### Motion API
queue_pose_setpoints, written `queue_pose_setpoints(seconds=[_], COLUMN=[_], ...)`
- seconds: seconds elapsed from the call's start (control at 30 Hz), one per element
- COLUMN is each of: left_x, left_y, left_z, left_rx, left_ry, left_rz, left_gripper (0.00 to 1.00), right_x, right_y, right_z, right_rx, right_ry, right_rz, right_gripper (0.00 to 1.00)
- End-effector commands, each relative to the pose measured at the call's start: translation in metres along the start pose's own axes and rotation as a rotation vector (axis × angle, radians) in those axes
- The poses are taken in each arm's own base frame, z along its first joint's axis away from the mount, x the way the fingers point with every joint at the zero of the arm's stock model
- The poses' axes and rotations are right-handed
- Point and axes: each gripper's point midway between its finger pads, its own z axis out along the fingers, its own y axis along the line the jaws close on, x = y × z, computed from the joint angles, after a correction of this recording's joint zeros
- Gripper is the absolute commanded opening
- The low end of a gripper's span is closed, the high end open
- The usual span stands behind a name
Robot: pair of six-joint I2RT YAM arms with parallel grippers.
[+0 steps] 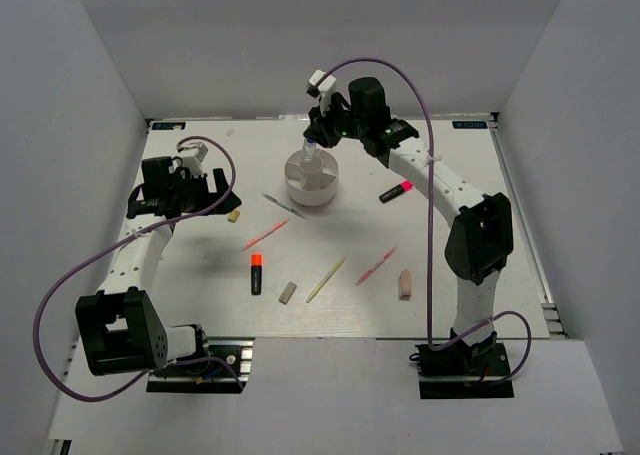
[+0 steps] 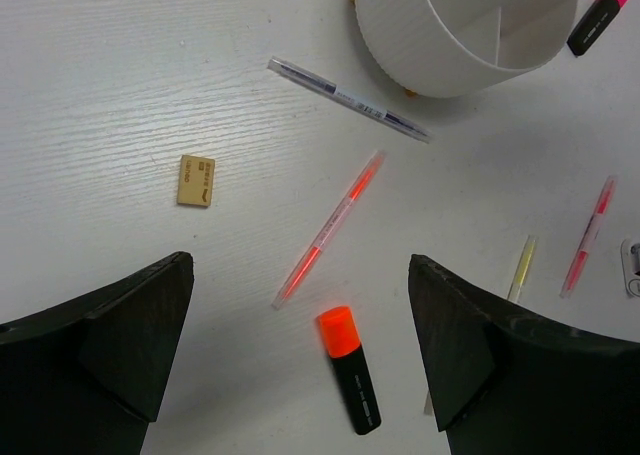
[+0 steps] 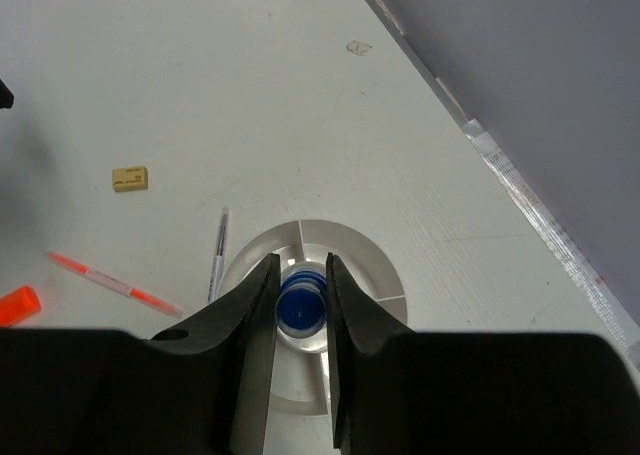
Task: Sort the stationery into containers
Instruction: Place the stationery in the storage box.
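My right gripper (image 3: 300, 265) is shut on a small blue-capped bottle (image 3: 300, 310), held over the middle of the round white divided tub (image 3: 372, 263), which stands at the back centre (image 1: 325, 191). My left gripper (image 2: 300, 265) hangs open and holds nothing, above an orange-capped highlighter (image 2: 350, 370) and a pink pen (image 2: 330, 227). Beside the tub (image 2: 420, 50) lie a grey pen (image 2: 348, 98) and a pink-capped highlighter (image 2: 598, 15). A beige eraser (image 2: 196, 180) lies left of them.
Toward the front of the table lie a yellow pen (image 1: 326, 279), a second pink pen (image 1: 376, 265), a grey eraser (image 1: 287, 293) and a pink eraser (image 1: 405, 283). Grey walls enclose the table on three sides.
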Motion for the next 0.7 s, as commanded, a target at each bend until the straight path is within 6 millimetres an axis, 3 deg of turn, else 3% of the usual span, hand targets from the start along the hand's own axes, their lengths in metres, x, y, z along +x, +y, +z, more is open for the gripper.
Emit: queue_pose_setpoints(seconds=[0.0, 0.43, 0.67], left_x=[-0.015, -0.012, -0.010], left_y=[-0.003, -0.003, -0.003], left_z=[-0.006, -0.005, -0.004], left_rx=[-0.007, 0.008, 0.020], left_ry=[-0.045, -0.038, -0.033], left_rz=[0.044, 0.081, 0.100], left_gripper=[0.97, 0.97, 0.95], right_x=[-0.024, 0.004, 0.017], right_y=[-0.010, -0.005, -0.006], right_z=[-0.011, -0.001, 0.006], right_rx=[0.041, 0.018, 0.015], right_ry=[-0.063, -0.002, 0.025], right_rz=[-0.055, -0.039, -0.029], right_gripper=[0.00, 0.00, 0.05])
